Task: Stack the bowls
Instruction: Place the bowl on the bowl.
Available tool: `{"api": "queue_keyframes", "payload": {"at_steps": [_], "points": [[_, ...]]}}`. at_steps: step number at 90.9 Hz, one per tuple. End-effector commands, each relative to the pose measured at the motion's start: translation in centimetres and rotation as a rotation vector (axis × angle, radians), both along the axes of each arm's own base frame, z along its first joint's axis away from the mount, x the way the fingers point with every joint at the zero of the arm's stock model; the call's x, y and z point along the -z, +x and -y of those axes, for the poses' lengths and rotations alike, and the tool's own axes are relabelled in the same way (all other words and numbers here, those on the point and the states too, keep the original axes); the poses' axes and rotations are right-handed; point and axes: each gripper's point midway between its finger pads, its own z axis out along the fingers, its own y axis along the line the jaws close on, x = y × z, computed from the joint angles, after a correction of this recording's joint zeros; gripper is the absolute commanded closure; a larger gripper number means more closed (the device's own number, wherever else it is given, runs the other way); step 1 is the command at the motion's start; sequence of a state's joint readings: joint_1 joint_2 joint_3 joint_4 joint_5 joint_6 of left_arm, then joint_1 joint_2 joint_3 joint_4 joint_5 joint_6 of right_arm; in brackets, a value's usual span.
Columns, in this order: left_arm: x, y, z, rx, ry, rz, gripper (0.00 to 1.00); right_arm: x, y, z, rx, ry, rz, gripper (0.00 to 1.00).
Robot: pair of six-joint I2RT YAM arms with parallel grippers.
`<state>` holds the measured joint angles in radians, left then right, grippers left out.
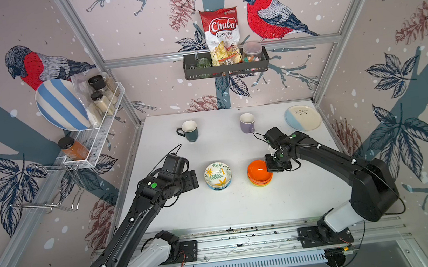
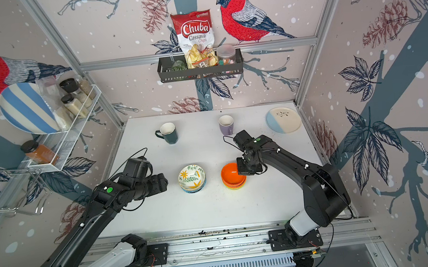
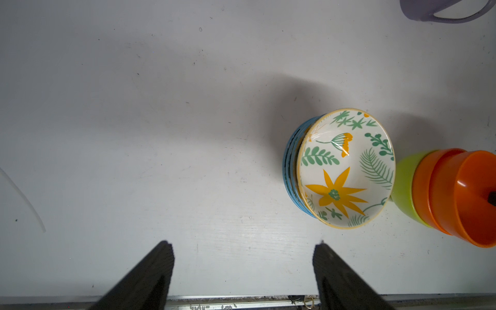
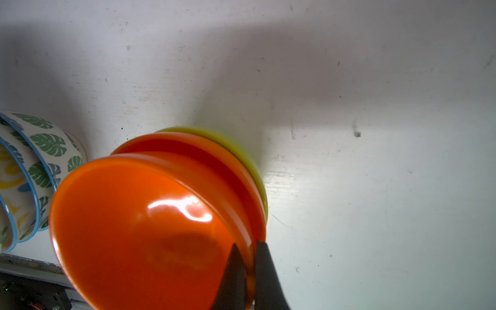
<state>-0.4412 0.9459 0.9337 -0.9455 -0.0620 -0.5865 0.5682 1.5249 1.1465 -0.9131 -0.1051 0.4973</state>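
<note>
**Bowl stacking: two piles standing, top orange bowl in the grasp**

Right fingers (image 4: pixel 265 273), hard against the right wrist lens, are clenched across the rim of the top orange bowl (image 4: pixel 139 228), one finger inside and one outside. That bowl sits in or just over a second orange bowl (image 4: pixel 214 161), which nests in the lime green bowl (image 4: pixel 241 150). I cannot tell whether it is fully seated.

Top views: this orange pile stands on the counter (image 1: pixel 242 204), a little toward 3 o'clock from centre. At its 9 o'clock, near but apart, is the patterned pile. The yellow-floral bowl (image 1: pixel 217 174) is uppermost, with leaf-print bowls (image 4: pixel 51 145) and a blue-sided bowl (image 3: pixel 291 166) below. The exact count in that pile is not readable.

Left fingers (image 3: pixel 150 276) are released and spread wide with nothing between them, over bare counter at 9 o'clock of the patterned pile.

No bowl lies loose on the counter. Dark green mug (image 1: pixel 189 131), lilac mug (image 1: pixel 247 123) and cream-and-blue plate (image 1: pixel 303 118) stand toward the 12 o'clock edge, well apart from both piles.

Judgement: gathering looks nearly finished. What is left is to let go of the orange rim and lift clear. If one single pile is wanted, the two must be merged; the task wording does not settle that. Risk at release: the rim is glossy, so the bowl could be dragged off-centre.
</note>
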Motion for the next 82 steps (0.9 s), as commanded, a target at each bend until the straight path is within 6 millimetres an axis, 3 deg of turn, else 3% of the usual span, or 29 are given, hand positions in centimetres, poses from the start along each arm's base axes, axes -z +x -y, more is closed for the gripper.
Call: {"api": "queue_keyframes", "payload": {"at_steps": [1, 50, 82], "points": [[-0.12, 0.31, 0.07, 0.002, -0.003, 0.014, 0.17, 0.01, 0.13, -0.18, -0.011, 0.006, 0.008, 1.0], [0.0, 0.35, 0.1, 0.004, 0.0, 0.01, 0.17, 0.47, -0.06, -0.22, -0.015, 0.017, 0.011, 0.99], [0.13, 0.32, 0.1, 0.002, 0.001, 0.005, 0.17, 0.58, -0.1, -0.29, -0.021, 0.022, 0.011, 0.89]]}}
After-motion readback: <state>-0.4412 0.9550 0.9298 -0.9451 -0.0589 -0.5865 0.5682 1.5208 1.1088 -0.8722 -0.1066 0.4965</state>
